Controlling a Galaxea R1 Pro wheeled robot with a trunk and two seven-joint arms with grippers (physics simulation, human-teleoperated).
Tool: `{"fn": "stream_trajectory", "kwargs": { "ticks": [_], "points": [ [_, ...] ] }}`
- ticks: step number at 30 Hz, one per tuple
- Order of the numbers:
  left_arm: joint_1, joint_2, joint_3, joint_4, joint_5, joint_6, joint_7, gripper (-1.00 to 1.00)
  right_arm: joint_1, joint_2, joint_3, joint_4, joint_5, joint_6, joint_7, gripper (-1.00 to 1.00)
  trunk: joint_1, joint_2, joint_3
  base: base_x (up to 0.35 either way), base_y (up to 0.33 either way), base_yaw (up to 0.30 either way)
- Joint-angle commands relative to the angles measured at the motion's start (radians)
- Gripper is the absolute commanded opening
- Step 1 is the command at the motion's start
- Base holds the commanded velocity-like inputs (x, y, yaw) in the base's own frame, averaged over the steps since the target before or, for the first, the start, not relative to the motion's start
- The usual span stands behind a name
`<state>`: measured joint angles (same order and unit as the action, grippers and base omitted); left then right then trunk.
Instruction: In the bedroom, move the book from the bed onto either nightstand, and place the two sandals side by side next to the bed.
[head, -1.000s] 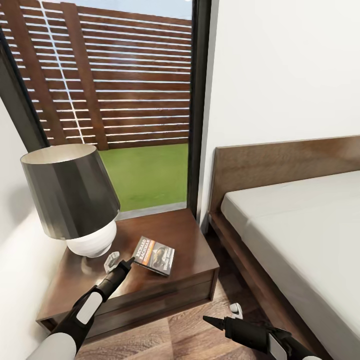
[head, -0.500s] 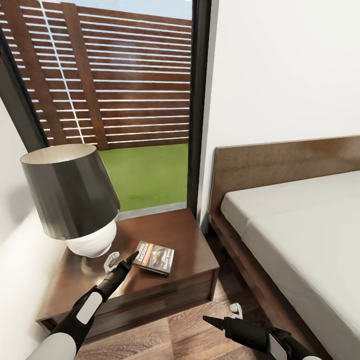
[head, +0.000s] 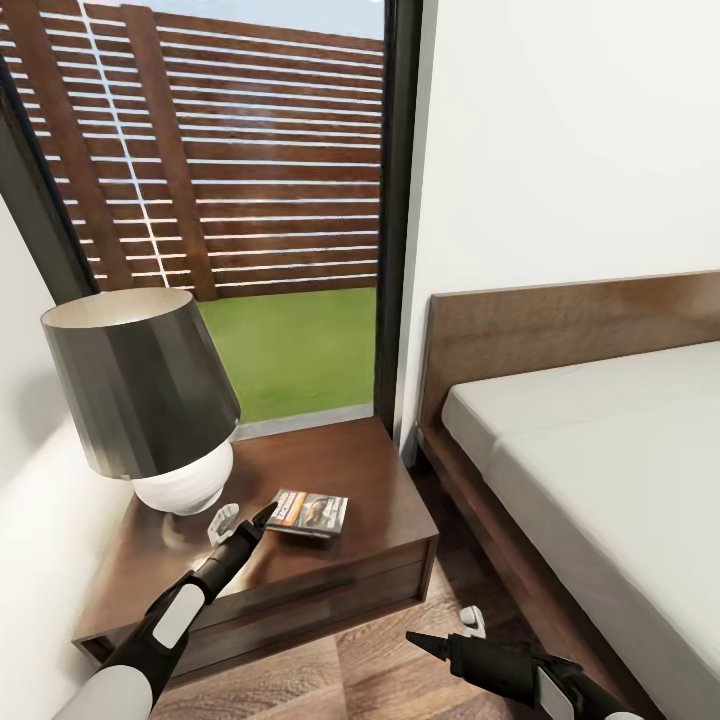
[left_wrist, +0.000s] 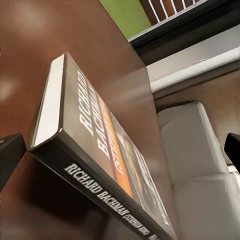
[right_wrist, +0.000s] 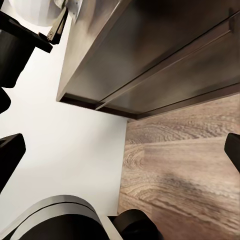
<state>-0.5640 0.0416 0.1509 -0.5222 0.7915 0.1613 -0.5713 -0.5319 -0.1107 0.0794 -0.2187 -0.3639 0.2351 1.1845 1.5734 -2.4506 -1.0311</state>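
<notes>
Here the left gripper stands with its fingers spread apart, gripping nothing, its dark finger tip just beside the near left corner of the book, which lies tilted on the nightstand. In the left wrist view the book's cover and spine both read "RICHARD BACHMAN"; smaller orange lettering is too blurred to read. The left arm reaches up over the nightstand's front edge. Low over the wood floor, the right gripper also stands parted and empty, its arm cut off by the frame edge. The bed lies to the right.
</notes>
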Motion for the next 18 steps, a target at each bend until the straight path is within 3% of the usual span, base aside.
{"fn": "stream_trajectory", "kwargs": {
  "ticks": [1, 7, 13, 18],
  "points": [
    [-0.001, 0.0, 0.002, 0.0, 0.009, 0.01, -0.004, 1.0, 0.0, -0.001, 0.008, -0.001, -0.01, 0.009, 0.001, 1.0, 0.0, 0.0, -0.001, 0.0, 0.0, 0.0],
    [-0.001, 0.012, 0.008, 0.001, 0.01, 0.011, -0.004, 1.0, 0.0, -0.001, 0.008, -0.001, -0.01, 0.009, 0.001, 1.0, 0.0, 0.0, -0.001, -0.019, 0.0, 0.0],
    [-0.001, 0.016, 0.012, 0.001, 0.011, 0.012, -0.004, 1.0, 0.0, 0.0, 0.008, -0.001, -0.01, 0.009, 0.001, 1.0, 0.0, 0.0, -0.001, -0.224, 0.0, 0.0],
    [-0.001, 0.017, 0.013, 0.001, 0.011, 0.011, -0.004, 1.0, 0.0, 0.0, 0.008, -0.001, -0.01, 0.008, 0.001, 1.0, 0.0, 0.0, -0.001, -0.087, 0.0, 0.0]
  ]
}}
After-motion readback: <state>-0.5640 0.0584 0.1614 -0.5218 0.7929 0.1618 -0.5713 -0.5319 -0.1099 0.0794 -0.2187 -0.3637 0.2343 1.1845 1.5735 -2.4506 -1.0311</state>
